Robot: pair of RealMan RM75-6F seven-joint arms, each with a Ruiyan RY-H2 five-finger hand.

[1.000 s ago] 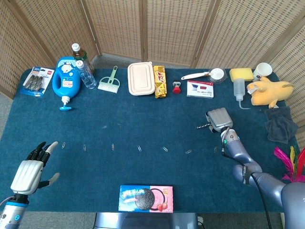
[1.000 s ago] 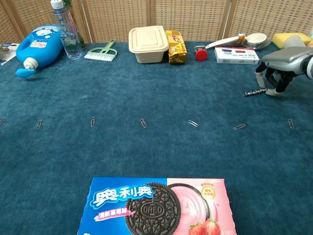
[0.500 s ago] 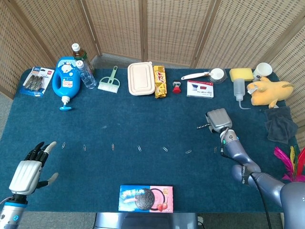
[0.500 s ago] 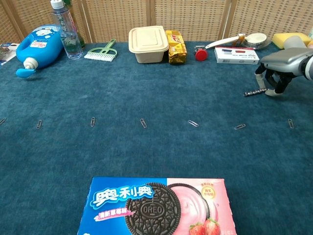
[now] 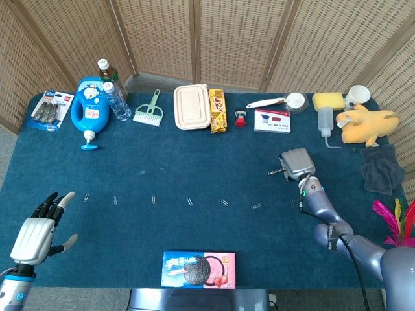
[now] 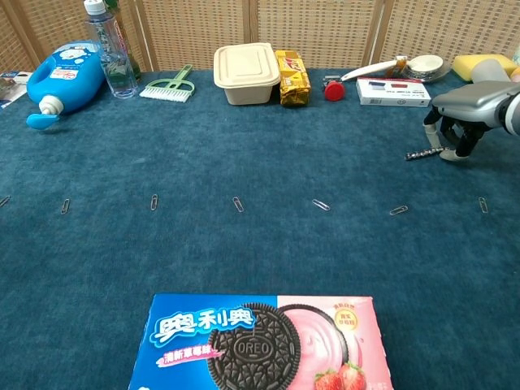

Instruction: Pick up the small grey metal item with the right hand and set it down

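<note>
The small grey metal item (image 5: 277,172) (image 6: 423,153) is a thin rod lying on the blue cloth at the right side of the table. My right hand (image 5: 297,162) (image 6: 465,110) arches over its right end, palm down, with fingertips (image 6: 448,153) closed around that end. The rod's left part sticks out free and rests on the cloth. My left hand (image 5: 37,232) hovers at the near left corner with fingers spread and nothing in it. The chest view does not show it.
Several paper clips (image 5: 189,201) (image 6: 321,205) lie in a row across the middle. An Oreo box (image 5: 198,268) sits at the near edge. Along the far edge stand a blue detergent bottle (image 5: 89,107), a beige lunch box (image 5: 191,106), a white box (image 5: 272,120) and a yellow plush toy (image 5: 363,123).
My left hand has barely moved. My right hand and the metal item have barely moved.
</note>
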